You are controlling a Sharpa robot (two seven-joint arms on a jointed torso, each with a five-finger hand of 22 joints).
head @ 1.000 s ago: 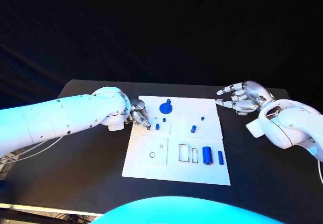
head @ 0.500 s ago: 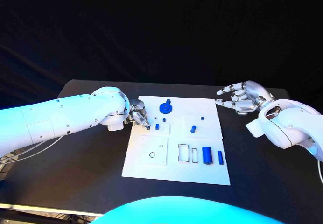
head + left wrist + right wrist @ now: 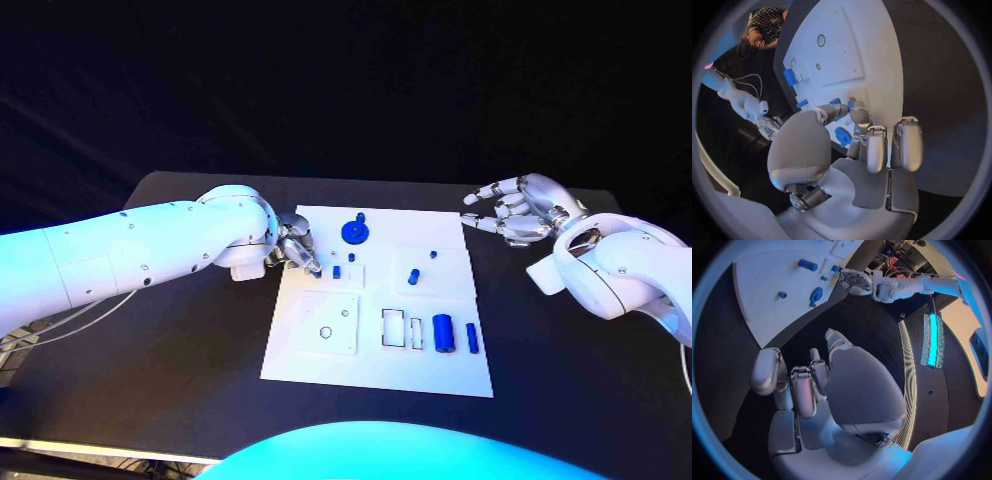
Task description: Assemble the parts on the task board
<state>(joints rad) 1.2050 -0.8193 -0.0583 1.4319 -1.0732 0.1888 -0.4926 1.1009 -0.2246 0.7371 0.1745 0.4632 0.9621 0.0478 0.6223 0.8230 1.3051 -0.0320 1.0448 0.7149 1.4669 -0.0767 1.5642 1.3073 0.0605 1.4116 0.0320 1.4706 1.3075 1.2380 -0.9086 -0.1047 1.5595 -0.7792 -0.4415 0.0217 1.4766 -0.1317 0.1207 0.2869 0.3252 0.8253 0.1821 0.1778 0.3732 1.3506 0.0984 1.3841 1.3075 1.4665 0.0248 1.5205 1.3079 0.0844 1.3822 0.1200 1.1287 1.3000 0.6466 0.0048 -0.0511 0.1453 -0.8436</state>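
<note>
Black bench [image 3: 173, 350]; left hand [image 3: 299, 247] apparently pinches small blue part [image 3: 336, 271] for seating in task board [image 3: 378, 375]; right hand [image 3: 512, 212] empty, fingers loosely curled, parked aside.

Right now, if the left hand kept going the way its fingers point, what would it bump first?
Probably the white task board, right below the left hand's fingertips; depth is hard to judge.

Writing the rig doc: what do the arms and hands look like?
Both arms are smooth white shells with small dark screw dots. The left hand and right hand are silver metal with rounded, segmented fingers. A thin white cable trails beneath the left arm.
</note>
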